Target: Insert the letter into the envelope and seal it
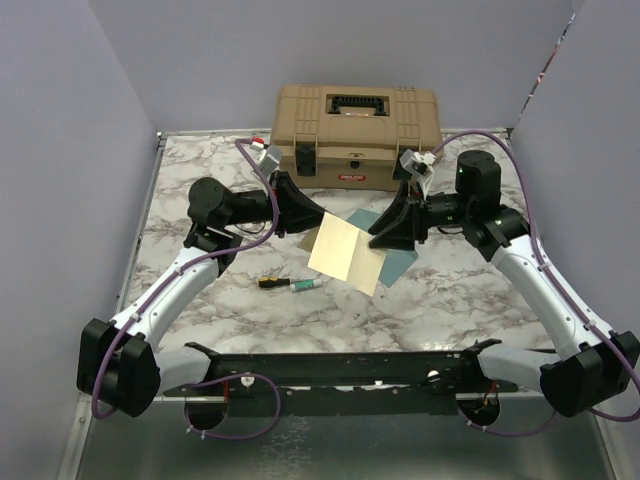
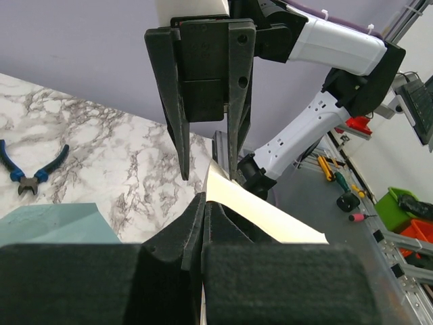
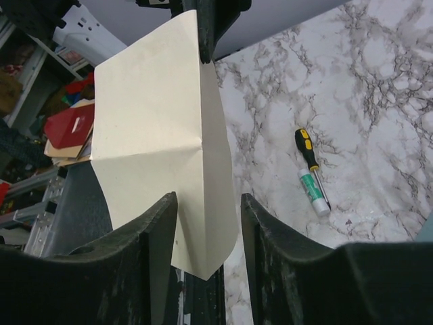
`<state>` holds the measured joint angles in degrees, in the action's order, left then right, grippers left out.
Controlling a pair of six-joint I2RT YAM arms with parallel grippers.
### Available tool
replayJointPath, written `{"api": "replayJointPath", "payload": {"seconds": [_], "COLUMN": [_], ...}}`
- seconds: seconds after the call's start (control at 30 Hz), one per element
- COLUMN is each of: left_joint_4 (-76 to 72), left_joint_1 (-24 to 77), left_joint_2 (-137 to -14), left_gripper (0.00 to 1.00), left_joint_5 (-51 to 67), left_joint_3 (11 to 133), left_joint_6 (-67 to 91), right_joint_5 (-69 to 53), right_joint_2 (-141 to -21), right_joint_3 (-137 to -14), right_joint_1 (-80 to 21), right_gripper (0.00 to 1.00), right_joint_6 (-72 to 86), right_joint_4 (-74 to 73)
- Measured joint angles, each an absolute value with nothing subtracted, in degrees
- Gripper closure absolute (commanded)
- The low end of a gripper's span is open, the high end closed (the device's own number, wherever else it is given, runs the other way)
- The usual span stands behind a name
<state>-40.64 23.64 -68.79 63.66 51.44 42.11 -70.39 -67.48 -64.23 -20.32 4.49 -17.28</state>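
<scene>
The letter (image 3: 152,128) is off the table (image 1: 450,300), hanging in the air between the two arms, with a crease running straight from one gripper toward the other. The left gripper (image 2: 203,201) has its fingers pressed together on one edge of the sheet and carries it. The opposite edge reaches into the right gripper (image 2: 210,173) — its fingers stand apart, one on either side of the paper. I cannot see either pad pressing the sheet, so I judge that nothing is pinched on that side yet.

The envelope (image 1: 397,262) lies flat on the table below the letter and a little toward the right arm's side. From above the sheet covers much of it, and only teal corners show. So the letter must go down and toward the right arm, and the right gripper is the nearer one to guide it. Where the envelope's mouth and flap point cannot be told from here.

Farther out, a screwdriver (image 3: 308,149) and a glue stick (image 3: 314,193) lie side by side near the arms' bases, a tan toolbox (image 1: 358,135) sits at the far edge, and pliers (image 2: 30,172) lie apart on the marble.
</scene>
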Motion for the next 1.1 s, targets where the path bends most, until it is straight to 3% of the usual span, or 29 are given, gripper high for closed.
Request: {"api": "replayJointPath", "payload": {"seconds": [0.17, 0.2, 0.27, 0.37, 0.5, 0.53, 0.77, 0.83, 0.93, 1.1], "left_joint_4": [-40.64, -40.64, -40.6, -39.42, -27.33, -23.35, 0.97, 3.79, 6.2, 1.13], "left_joint_1": [23.64, 23.64, 23.64, 23.51, 21.61, 21.12, 17.93, 17.17, 16.86, 20.49], "left_joint_2": [-68.79, -68.79, -68.79, -68.69, -67.42, -67.0, -67.55, -68.14, -68.55, -68.51], "left_gripper": [1.0, 0.94, 0.64, 0.34, 0.06, 0.03, 0.01, 0.01, 0.06, 0.07], "left_joint_5": [63.61, 63.57, 63.4, 62.78, 58.67, 56.05, 15.44, 9.34, 8.25, 16.43], "left_joint_3": [51.44, 51.42, 51.44, 51.44, 52.95, 53.74, 62.65, 63.59, 63.64, 61.23], "left_joint_6": [42.09, 42.02, 41.74, 39.94, 30.7, 28.29, 19.86, 19.94, 20.25, 21.15], "right_joint_5": [-69.97, -69.93, -69.76, -67.94, -62.61, -60.62, -40.32, -34.92, -31.99, -35.44], "right_joint_2": [-67.48, -67.48, -67.44, -67.09, -65.67, -65.1, -64.12, -64.82, -65.91, -67.7], "right_joint_3": [-64.58, -64.62, -64.66, -64.69, -64.69, -64.69, -64.95, -65.28, -65.52, -65.52], "right_joint_1": [-20.32, -20.32, -20.32, -20.43, -20.56, -20.56, -20.58, -20.58, -20.53, -20.58], "right_gripper": [0.96, 0.99, 1.0, 0.99, 0.99, 0.99, 0.99, 0.99, 0.99, 0.99], "right_joint_6": [3.4, 3.09, 2.85, 3.07, 4.47, 4.84, 9.13, 10.2, 11.22, 12.91], "right_joint_4": [-18.5, -18.81, -19.29, -19.46, -19.03, -18.83, -17.26, -17.26, -17.26, -16.73]}}
